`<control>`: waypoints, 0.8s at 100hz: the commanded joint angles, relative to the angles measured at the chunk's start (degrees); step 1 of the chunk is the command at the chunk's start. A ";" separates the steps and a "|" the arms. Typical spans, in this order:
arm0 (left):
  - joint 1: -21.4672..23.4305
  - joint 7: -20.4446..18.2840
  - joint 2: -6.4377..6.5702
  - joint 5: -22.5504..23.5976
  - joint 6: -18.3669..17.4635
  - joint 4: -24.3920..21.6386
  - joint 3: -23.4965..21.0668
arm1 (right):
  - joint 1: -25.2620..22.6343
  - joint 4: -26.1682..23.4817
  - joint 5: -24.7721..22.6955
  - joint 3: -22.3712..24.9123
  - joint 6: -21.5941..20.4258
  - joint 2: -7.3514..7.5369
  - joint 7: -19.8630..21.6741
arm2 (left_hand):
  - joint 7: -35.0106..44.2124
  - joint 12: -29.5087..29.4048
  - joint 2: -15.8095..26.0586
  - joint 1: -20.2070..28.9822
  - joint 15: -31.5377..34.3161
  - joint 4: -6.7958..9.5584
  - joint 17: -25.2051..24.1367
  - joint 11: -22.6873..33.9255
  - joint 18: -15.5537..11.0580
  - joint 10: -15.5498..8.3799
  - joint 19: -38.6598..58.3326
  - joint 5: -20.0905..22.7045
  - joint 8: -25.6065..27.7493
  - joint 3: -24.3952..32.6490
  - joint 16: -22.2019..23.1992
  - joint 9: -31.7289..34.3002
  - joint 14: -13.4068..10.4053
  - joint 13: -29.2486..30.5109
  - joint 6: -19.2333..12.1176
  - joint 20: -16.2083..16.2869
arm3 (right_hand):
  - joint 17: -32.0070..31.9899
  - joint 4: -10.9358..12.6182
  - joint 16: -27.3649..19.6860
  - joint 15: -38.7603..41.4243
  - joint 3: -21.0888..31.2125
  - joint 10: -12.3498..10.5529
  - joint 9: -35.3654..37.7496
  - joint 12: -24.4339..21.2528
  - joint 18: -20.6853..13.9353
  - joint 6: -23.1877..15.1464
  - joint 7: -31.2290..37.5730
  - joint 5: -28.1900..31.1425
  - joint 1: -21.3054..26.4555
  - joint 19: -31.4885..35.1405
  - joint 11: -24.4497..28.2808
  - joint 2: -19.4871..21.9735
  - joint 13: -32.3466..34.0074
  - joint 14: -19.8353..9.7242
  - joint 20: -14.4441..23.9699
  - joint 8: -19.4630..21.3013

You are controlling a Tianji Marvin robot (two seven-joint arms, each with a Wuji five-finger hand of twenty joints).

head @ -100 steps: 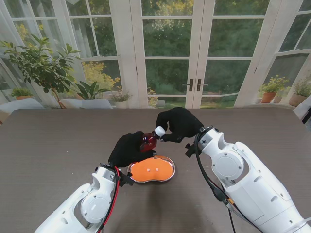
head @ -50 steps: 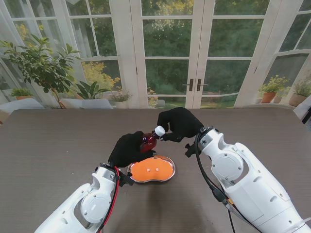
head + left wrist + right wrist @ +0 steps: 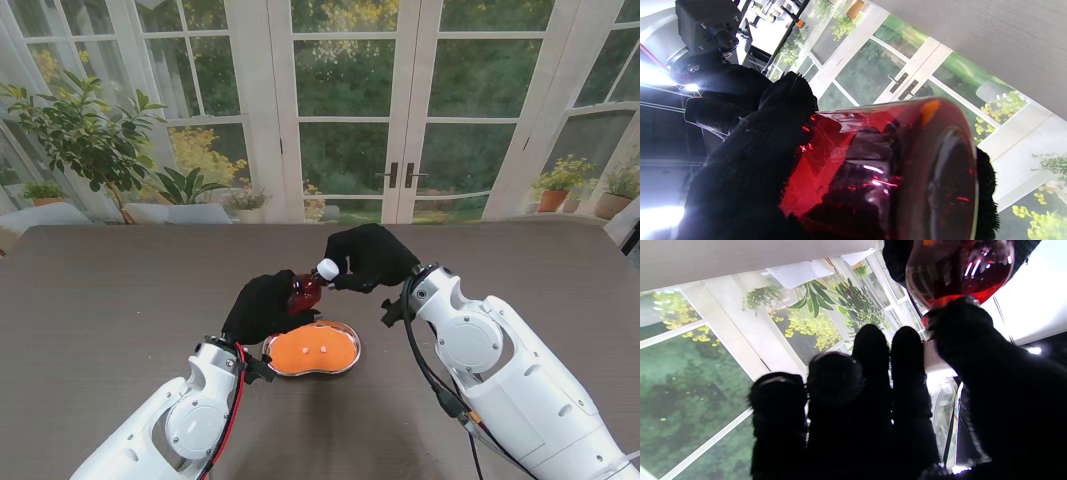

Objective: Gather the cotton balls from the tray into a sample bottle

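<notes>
The left hand (image 3: 262, 305) has its black-gloved fingers (image 3: 750, 146) wrapped around the body of the red sample bottle (image 3: 305, 293), clasping it firmly; in the left wrist view the glove presses against the translucent red wall (image 3: 873, 166) on one side, with more glove fabric showing past the bottle's round base on the other. The bottle is held tilted in the air, above the far edge of the tray (image 3: 312, 349), its neck pointing up and toward the right hand (image 3: 368, 256). That right hand pinches the bottle's white cap (image 3: 327, 269) between thumb and the nearer fingers; in the right wrist view the thumb (image 3: 960, 330) sits against the neck end of the bottle (image 3: 957, 270), while the remaining fingers (image 3: 870, 373) stand side by side and fairly straight, touching nothing. Whether the cap is seated on the neck or already loose cannot be told. The bottle is dark red glass or plastic, see-through, with bright glints on its surface; no contents can be made out inside. The tray is a kidney-shaped metal dish with an orange floor, resting on the dark table (image 3: 100, 300) nearer to me than the hands, and two small white cotton balls (image 3: 314, 349) lie near its middle, a little apart from each other.
</notes>
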 commanded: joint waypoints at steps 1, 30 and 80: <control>0.29 -1.37 -0.10 -0.10 0.19 -0.27 0.06 | -0.26 -0.34 0.52 0.02 0.06 -0.22 0.84 | 17.58 1.69 19.73 16.16 3.56 2.16 -0.42 1.43 -3.13 -3.56 2.27 6.53 0.66 15.36 0.82 2.99 1.00 2.54 -12.30 0.24 | 0.12 3.03 0.64 0.85 2.73 -0.29 2.00 0.30 1.06 -3.05 2.26 1.89 1.33 2.83 -0.37 5.56 2.59 -0.32 -0.13 -0.65; 0.50 -1.53 -0.08 -0.29 0.44 -0.45 -0.12 | -0.15 -0.28 0.49 0.03 -0.25 -0.10 1.23 | 17.53 1.70 19.74 16.15 3.52 2.14 -0.49 1.38 -3.07 -3.63 2.25 6.51 0.62 15.33 0.82 2.97 1.04 2.47 -12.31 0.25 | -0.45 1.57 0.20 -0.21 2.26 -0.16 0.19 0.26 0.82 -2.34 0.87 -0.40 0.27 2.56 -1.08 1.12 2.56 -0.41 -0.21 -0.81; 0.38 -1.56 -0.09 -0.39 0.25 -0.28 -0.14 | 0.58 -0.48 -1.09 -0.04 -1.51 0.55 2.99 | 17.51 1.68 19.70 16.20 3.57 2.12 -0.47 1.38 -3.12 -3.56 2.26 6.48 0.60 15.33 0.84 3.04 0.98 2.56 -12.29 0.28 | -2.47 11.22 -0.86 -5.28 5.84 -0.08 -6.69 -3.02 -0.56 5.59 -16.50 -6.25 -6.20 1.38 -1.63 -7.23 2.53 -1.58 0.01 11.19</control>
